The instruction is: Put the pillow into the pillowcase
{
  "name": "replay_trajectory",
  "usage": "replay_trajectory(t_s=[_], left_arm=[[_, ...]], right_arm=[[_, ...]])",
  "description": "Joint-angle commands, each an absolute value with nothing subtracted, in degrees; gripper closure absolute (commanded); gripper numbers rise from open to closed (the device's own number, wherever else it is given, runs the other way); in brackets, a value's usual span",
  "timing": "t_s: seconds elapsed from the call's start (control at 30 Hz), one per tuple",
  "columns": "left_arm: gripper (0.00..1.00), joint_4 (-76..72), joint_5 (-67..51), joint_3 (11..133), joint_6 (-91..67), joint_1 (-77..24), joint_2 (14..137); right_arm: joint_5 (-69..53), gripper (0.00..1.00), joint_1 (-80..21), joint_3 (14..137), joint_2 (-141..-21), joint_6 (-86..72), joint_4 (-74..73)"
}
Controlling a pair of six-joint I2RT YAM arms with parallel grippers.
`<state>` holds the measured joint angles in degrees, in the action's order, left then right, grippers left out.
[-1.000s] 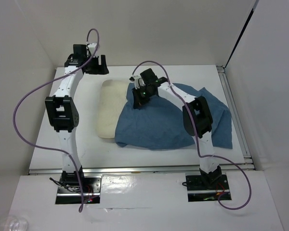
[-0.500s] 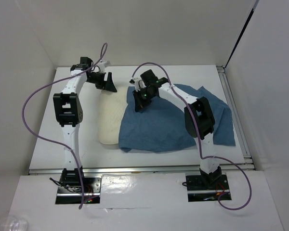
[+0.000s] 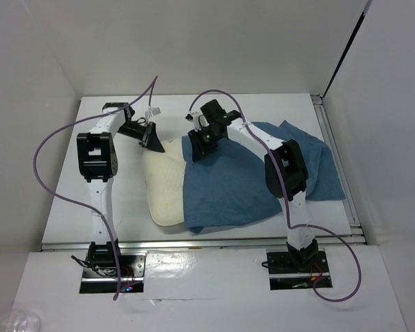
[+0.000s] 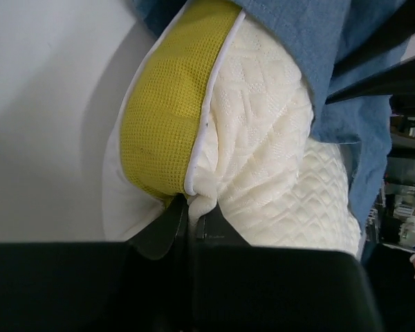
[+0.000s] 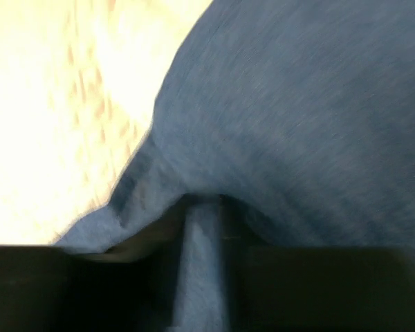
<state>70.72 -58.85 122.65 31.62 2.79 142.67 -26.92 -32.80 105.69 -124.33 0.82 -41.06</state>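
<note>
The cream quilted pillow (image 3: 164, 187) lies left of centre, its right part under the dusty-blue pillowcase (image 3: 242, 180). My left gripper (image 3: 154, 143) is at the pillow's far corner. In the left wrist view it (image 4: 192, 207) is shut on a pinch of the pillow (image 4: 263, 138) beside its yellow mesh side (image 4: 166, 117), with the pillowcase (image 4: 318, 41) draped over the top. My right gripper (image 3: 199, 149) sits at the pillowcase's far left edge. The blurred right wrist view shows a fold of pillowcase (image 5: 297, 104) filling the gap of that gripper (image 5: 204, 207), with the pillow (image 5: 48, 104) to the left.
White walls close in the table (image 3: 111, 207) at the back and both sides. A metal rail (image 3: 335, 166) runs along its right edge. Purple cables loop above both arms.
My left gripper came down from the far left corner onto the pillow's far corner and shut on it. Pillow and pillowcase shifted and turned, their near ends now closer to the front edge.
</note>
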Motion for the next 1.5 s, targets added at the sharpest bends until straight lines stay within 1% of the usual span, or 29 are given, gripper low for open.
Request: replay_trajectory(t_s=[0.0, 0.03, 0.07, 0.1, 0.13, 0.2, 0.33, 0.37, 0.47, 0.6, 0.67, 0.8, 1.0, 1.13, 1.17, 1.2, 1.23, 1.27, 1.3, 1.37, 1.4, 1.43, 1.47], left_arm=[[1.00, 71.4, -56.5, 115.0, 35.5, 2.9, 135.0], [1.00, 67.9, -53.6, 112.9, 33.8, 3.5, 132.2], [1.00, 61.9, -51.8, 111.0, 32.2, 3.5, 126.4], [1.00, 58.6, -49.6, 109.2, 30.9, 3.5, 123.4], [1.00, 55.1, -45.8, 105.1, 29.8, 3.5, 120.6], [1.00, 47.6, -42.4, 102.0, 28.1, 3.5, 113.3], [1.00, 40.3, -37.6, 97.2, 27.5, 3.5, 104.6], [1.00, 39.0, -36.4, 95.5, 27.5, 3.5, 103.1], [1.00, 36.4, -34.0, 92.3, 28.8, 2.0, 97.8], [1.00, 35.1, -34.0, 89.7, 29.4, 0.0, 93.1], [1.00, 33.2, -33.4, 87.8, 30.1, -0.5, 90.5], [1.00, 30.1, -30.0, 82.5, 32.3, -4.6, 83.2], [1.00, 29.4, -26.4, 79.9, 34.5, -10.0, 76.8], [1.00, 28.6, -23.7, 77.9, 35.6, -12.4, 75.2], [1.00, 28.6, -23.7, 77.9, 35.6, -13.2, 74.7], [1.00, 28.6, -23.0, 77.9, 35.6, -13.2, 74.7], [1.00, 28.6, -23.0, 77.9, 35.6, -13.2, 74.7], [1.00, 28.6, -23.0, 77.9, 35.6, -13.2, 74.7], [1.00, 28.6, -23.0, 77.9, 35.6, -13.2, 75.2], [1.00, 28.0, -22.5, 77.9, 35.6, -13.2, 75.2], [1.00, 27.2, -22.5, 77.2, 34.8, -13.2, 75.2], [1.00, 26.6, -22.0, 77.2, 34.8, -13.2, 75.2], [1.00, 25.8, -22.0, 76.6, 34.8, -13.2, 75.2]], right_arm=[[-25.7, 0.58, -33.5, 109.6, -123.9, -0.6, -41.3], [-26.4, 0.53, -33.5, 111.3, -123.9, -1.1, -40.7], [-28.8, 0.51, -33.5, 112.2, -123.9, -1.7, -40.7], [-30.0, 0.48, -32.9, 113.5, -124.4, -2.7, -40.7], [-30.8, 0.47, -32.9, 116.3, -124.5, -3.2, -40.1], [-33.1, 0.47, -31.6, 119.8, -125.1, -5.0, -39.6], [-35.0, 0.44, -30.1, 128.6, -126.6, -9.7, -38.1], [-34.0, 0.41, -30.1, 132.7, -128.0, -10.3, -38.1], [-32.0, 0.40, -30.1, 138.3, -130.4, -11.7, -38.8], [-29.6, 0.37, -30.1, 137.8, -131.7, -13.5, -37.7], [-28.2, 0.37, -30.1, 137.8, -132.4, -13.5, -37.7], [-25.1, 0.37, -30.1, 138.9, -134.6, -13.5, -37.7], [-24.6, 0.36, -30.1, 139.4, -136.5, -15.0, -37.7], [-28.5, 0.36, -30.1, 140.1, -137.2, -16.2, -37.7], [-29.3, 0.37, -30.1, 140.1, -137.2, -16.2, -37.7], [-32.1, 0.44, -30.1, 139.4, -137.2, -16.2, -37.2], [-33.5, 0.63, -30.1, 139.4, -137.2, -16.2, -37.2], [-34.3, 0.74, -30.1, 138.8, -136.4, -15.5, -37.2], [-36.5, 0.81, -30.1, 137.6, -135.5, -15.5, -37.2], [-37.4, 0.88, -30.1, 137.5, -134.9, -15.5, -37.2], [-38.3, 0.86, -30.1, 137.0, -134.2, -15.5, -37.2], [-38.8, 0.76, -29.6, 137.0, -134.2, -14.9, -37.2], [-38.3, 0.53, -29.6, 137.0, -133.5, -14.9, -37.2]])
